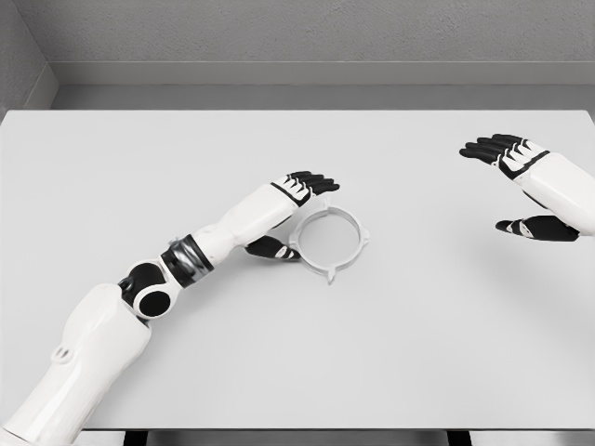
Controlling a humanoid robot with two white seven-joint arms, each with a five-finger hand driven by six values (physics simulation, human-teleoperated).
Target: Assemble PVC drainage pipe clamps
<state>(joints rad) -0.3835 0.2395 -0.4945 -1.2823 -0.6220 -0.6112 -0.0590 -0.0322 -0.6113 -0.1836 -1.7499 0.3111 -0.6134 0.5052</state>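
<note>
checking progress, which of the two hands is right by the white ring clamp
The left hand, at the white ring-shaped plastic clamp's left rim; the right hand hovers far off, empty.

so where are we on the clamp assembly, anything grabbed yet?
Nothing looks assembled. One white clamp ring lies flat on the table, and no pipe or mating part is visible. In hand: the left hand is at the ring's left edge, fingers above its rim and thumb low beside it, but it is not clearly closed on it. The right hand hovers open at far right. Grasping and all joining remain.
</note>
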